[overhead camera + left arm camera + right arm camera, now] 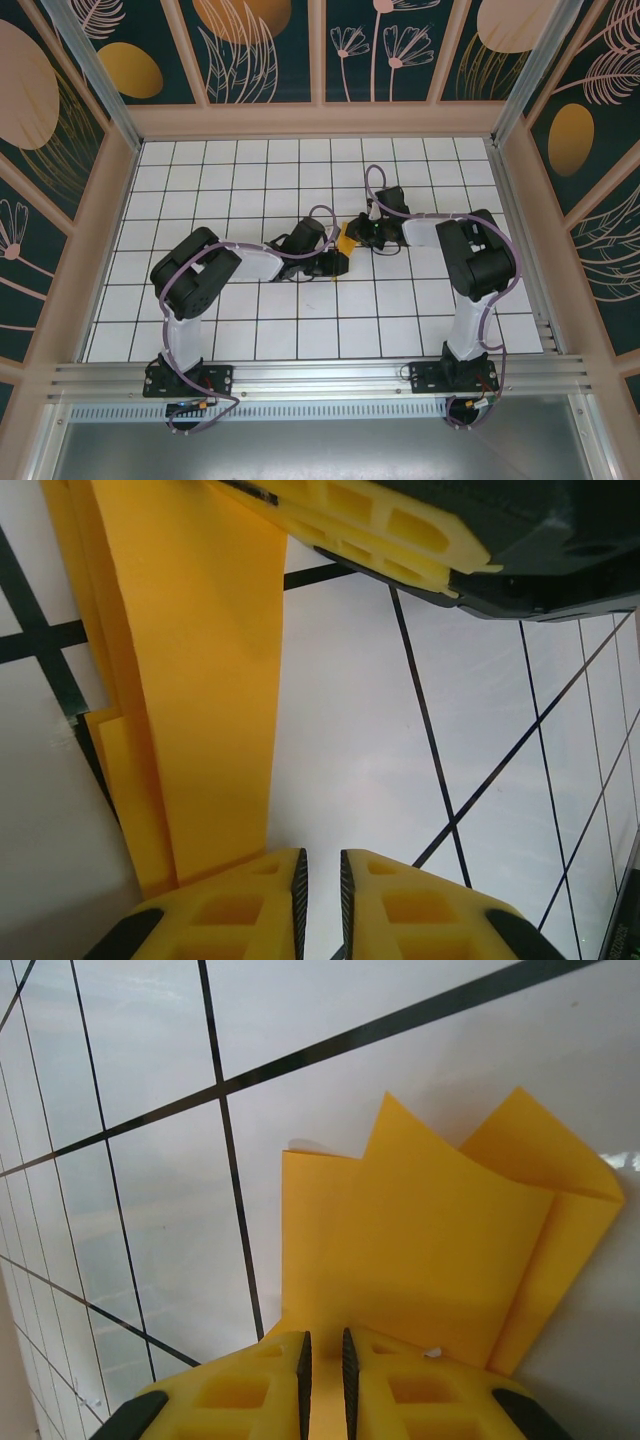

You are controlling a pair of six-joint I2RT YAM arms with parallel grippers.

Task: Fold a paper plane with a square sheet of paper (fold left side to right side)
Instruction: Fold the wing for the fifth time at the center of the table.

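Part open over the square sheet of paper (440, 1240), your right gripper (324, 1340) is not yet pinching it; your left gripper (322, 860), nearly closed alongside, has no certain hold.

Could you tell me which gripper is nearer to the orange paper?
Right: the right gripper is part open over the orange paper; the left gripper sits just beside it, jaws over table.
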